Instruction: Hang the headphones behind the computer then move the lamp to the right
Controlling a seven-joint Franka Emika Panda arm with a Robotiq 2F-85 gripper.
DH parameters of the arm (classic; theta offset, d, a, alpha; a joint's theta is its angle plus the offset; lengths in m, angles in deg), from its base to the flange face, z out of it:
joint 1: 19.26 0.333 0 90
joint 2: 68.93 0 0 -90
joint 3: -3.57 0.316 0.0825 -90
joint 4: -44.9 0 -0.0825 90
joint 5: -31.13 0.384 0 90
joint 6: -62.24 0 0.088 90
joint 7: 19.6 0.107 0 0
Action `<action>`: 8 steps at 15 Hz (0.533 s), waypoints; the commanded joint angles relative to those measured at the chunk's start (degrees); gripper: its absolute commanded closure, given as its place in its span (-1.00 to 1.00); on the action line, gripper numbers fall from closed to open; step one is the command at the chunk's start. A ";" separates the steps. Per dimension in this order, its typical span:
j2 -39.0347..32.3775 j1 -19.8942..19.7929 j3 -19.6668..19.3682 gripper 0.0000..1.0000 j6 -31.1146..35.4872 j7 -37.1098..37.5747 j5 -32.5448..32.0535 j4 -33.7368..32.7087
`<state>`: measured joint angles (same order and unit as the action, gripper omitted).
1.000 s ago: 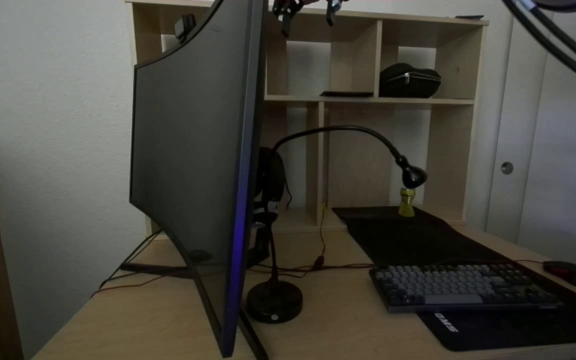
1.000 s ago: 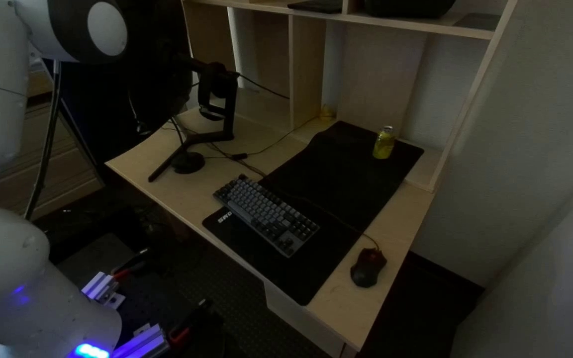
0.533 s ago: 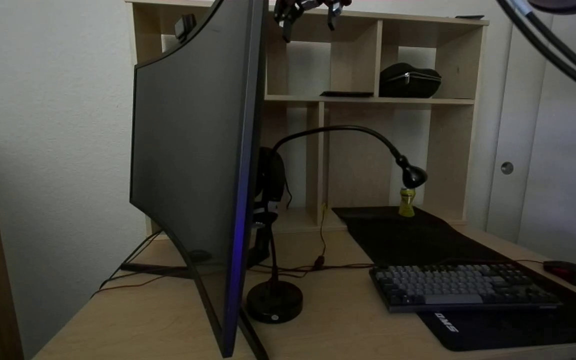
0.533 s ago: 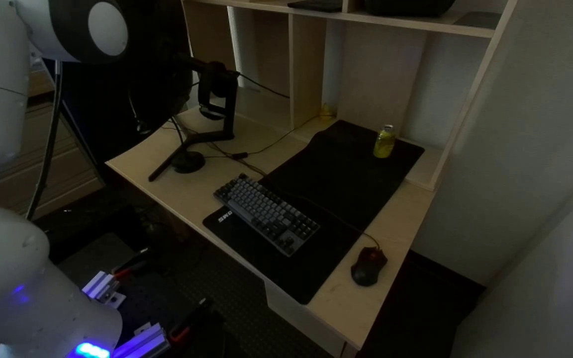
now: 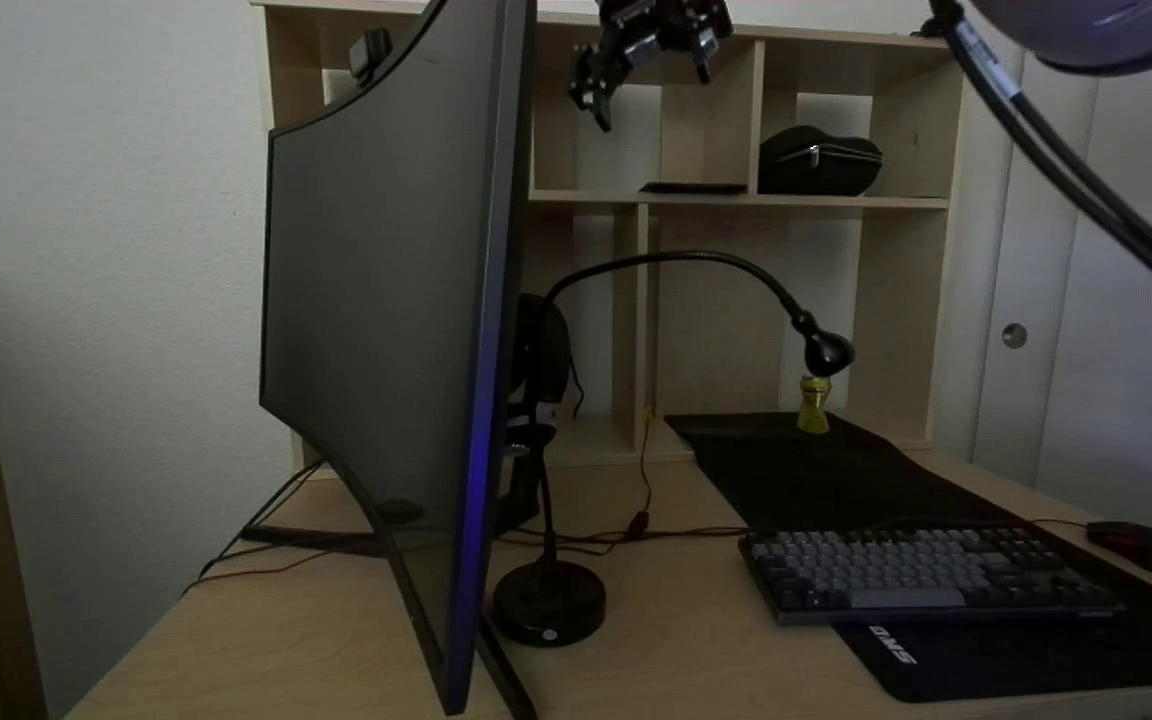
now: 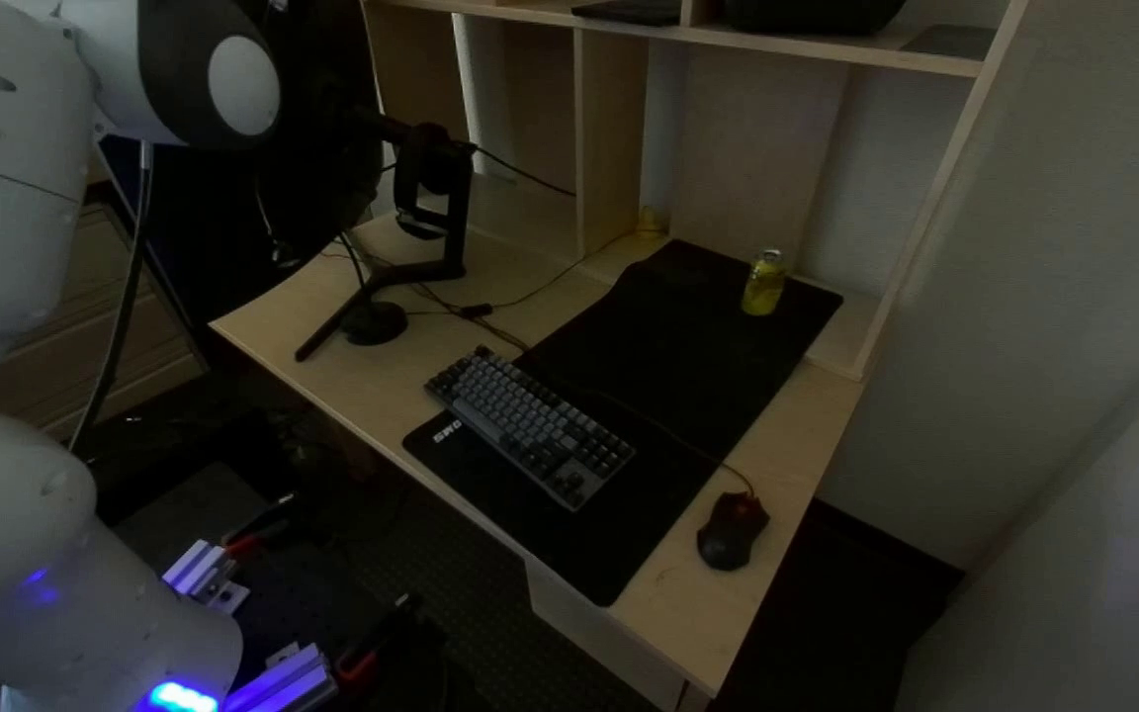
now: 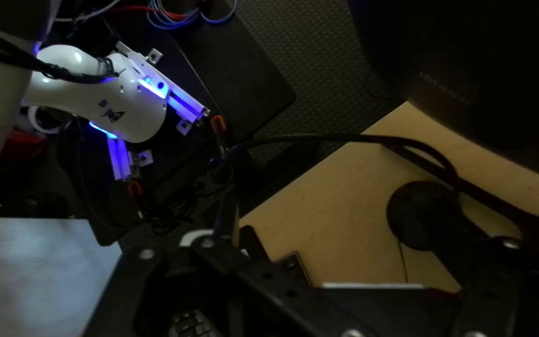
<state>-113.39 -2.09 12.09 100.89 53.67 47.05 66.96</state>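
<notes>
Wooden desk, black lamp beside the monitor, below the end effector, jaws spread apart.

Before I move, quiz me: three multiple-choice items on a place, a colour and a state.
1. The black gooseneck lamp's flat round base stands on: A the black mat; B the pale wooden desk; C a shelf.
2. The large curved dark monitor's near edge looks: A orange; B green; C blue-purple.
3. The black two-fingered gripper is: A open; B shut; C out of view.

1 B: pale wood shows around it.
2 C: that tint runs down it.
3 A: its jaws stand apart.
</notes>
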 commanded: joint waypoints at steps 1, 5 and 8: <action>-6.41 -0.04 -3.05 -1.00 5.20 1.41 -3.23 -3.64; -6.45 -0.66 -2.85 -1.00 13.98 0.77 -3.82 1.14; -7.41 -0.91 -2.84 -1.00 15.91 0.80 -3.84 1.06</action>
<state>-121.95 -2.81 8.79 115.99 54.64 43.64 65.99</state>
